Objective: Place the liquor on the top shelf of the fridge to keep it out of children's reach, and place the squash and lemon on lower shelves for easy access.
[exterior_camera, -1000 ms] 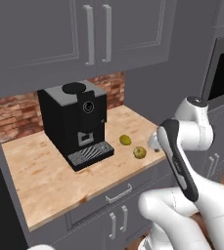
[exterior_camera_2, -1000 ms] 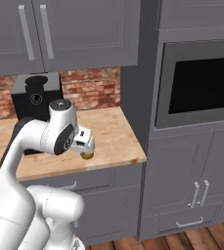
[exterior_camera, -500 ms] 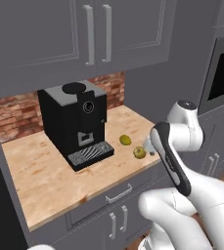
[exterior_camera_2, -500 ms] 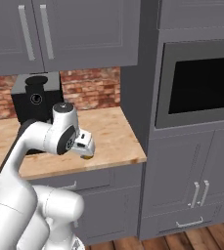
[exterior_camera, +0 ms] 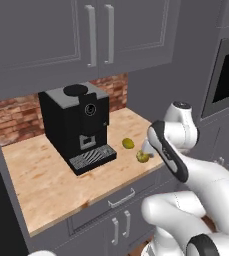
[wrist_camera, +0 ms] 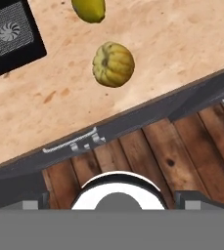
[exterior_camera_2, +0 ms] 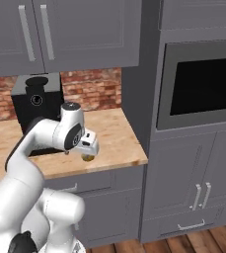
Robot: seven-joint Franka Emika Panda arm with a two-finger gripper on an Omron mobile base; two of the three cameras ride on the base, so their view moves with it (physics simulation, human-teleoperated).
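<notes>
- Squash (wrist_camera: 113, 64) resting on the wooden tabletop (wrist_camera: 182, 39), small, round, ribbed, yellow-green; in the hand view at about 12 o'clock from the picture's middle, near the tabletop's front edge.
- Lemon (wrist_camera: 89, 10) just beside the squash, at 11 o'clock from it in the hand view, cut off by the top edge; apart from it by a narrow strip of wood.
- In the left base view, lemon (exterior_camera: 128, 143) at 11 o'clock from the squash (exterior_camera: 143, 157), both at 4 o'clock from the black coffee machine (exterior_camera: 75, 125).
- Coffee machine's drip tray corner (wrist_camera: 8, 36) at 10 o'clock in the hand view, well apart from the squash.
- Hand (exterior_camera_2: 89, 144) poised above the squash near the tabletop's front edge, pointing down, holding nothing; fingers spread wide apart.
- Drawer handle (wrist_camera: 70, 142) below the tabletop edge, wooden floor (wrist_camera: 182, 146) beyond it at 4 o'clock.
- Grey wall cabinets (exterior_camera: 86, 40) above the brick backsplash (exterior_camera_2: 92, 89); built-in oven (exterior_camera_2: 203, 84) at 3 o'clock in the right base view.
</notes>
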